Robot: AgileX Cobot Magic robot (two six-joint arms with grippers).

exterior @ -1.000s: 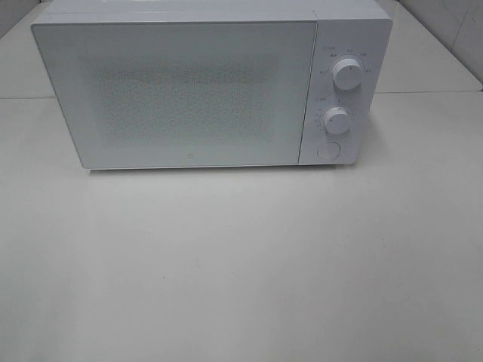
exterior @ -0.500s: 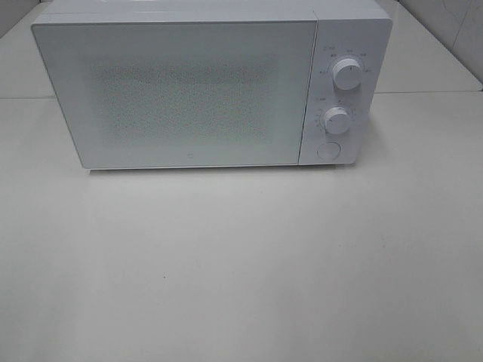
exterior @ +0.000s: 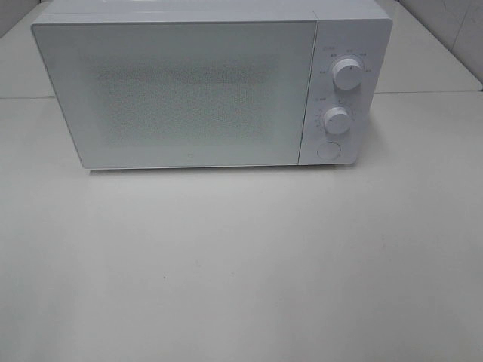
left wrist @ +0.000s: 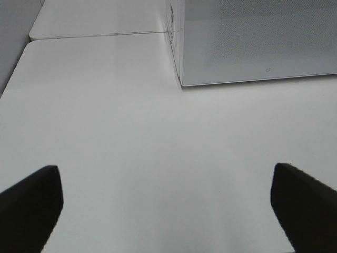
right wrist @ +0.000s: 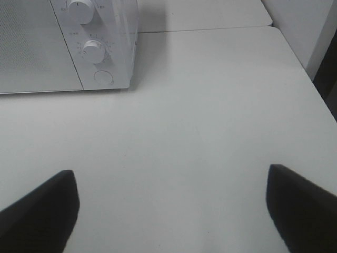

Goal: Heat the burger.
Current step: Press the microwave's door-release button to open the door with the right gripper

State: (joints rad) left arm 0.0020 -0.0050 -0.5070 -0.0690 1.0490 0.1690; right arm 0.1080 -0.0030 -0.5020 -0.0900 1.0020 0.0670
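Note:
The burger is out of view in every frame. A white microwave [exterior: 211,83] stands at the back of the white table [exterior: 241,256] with its door shut. Neither arm shows in the exterior high view. In the left wrist view my left gripper [left wrist: 167,203] is open, its dark fingers [left wrist: 29,203] far apart over bare table, with the microwave's left front corner [left wrist: 181,81] ahead. My right gripper [right wrist: 171,208] is also open with nothing between its fingers [right wrist: 37,208], facing the microwave's control panel [right wrist: 97,50].
The control panel carries two round knobs [exterior: 346,74] [exterior: 337,120] and a round button [exterior: 327,150]. Bare table stretches in front of the microwave. A table seam [left wrist: 100,36] runs behind the left side, and the table's right edge [right wrist: 300,58] meets a wall.

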